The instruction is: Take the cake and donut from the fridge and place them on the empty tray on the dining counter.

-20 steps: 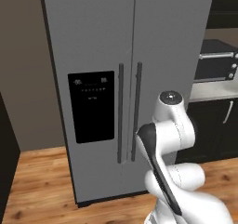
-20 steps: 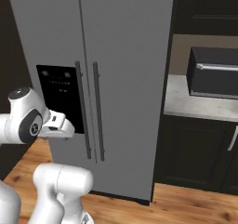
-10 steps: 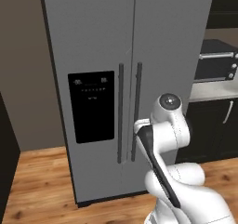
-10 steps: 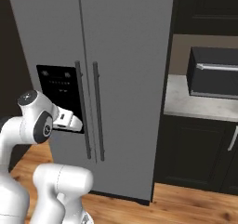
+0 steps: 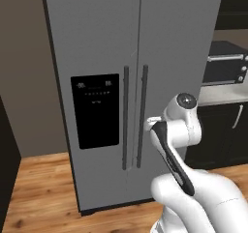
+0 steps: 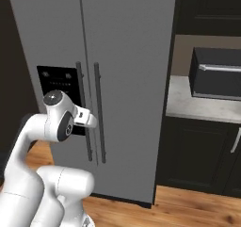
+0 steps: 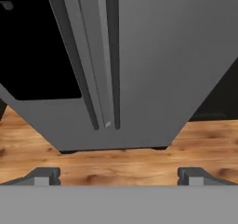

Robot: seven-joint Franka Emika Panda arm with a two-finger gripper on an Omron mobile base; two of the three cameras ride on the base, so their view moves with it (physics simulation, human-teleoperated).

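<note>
The tall grey fridge (image 5: 169,58) (image 6: 132,56) (image 7: 162,56) stands straight ahead with both doors shut. Its two long vertical handles (image 5: 134,116) (image 6: 89,113) (image 7: 111,56) meet at the centre seam, and a black dispenser panel (image 5: 95,110) (image 7: 32,46) sits on the left door. My gripper (image 7: 118,175) is open with nothing between its fingertips (image 7: 44,174). It hangs a short way in front of the doors at about handle height, and the hand (image 6: 87,117) points at them. The cake, donut, tray and dining counter are out of view.
Right of the fridge, a dark oven box (image 5: 225,67) (image 6: 216,73) stands on a pale counter (image 6: 188,103) above dark cabinets (image 6: 197,150). Wooden floor (image 7: 116,158) lies between me and the fridge. A dark panel (image 5: 7,169) stands at the far left.
The arm has swung forward and to the right, bringing the hand closer to the fridge handles. The gripper stayed open and the fridge doors stayed shut.
</note>
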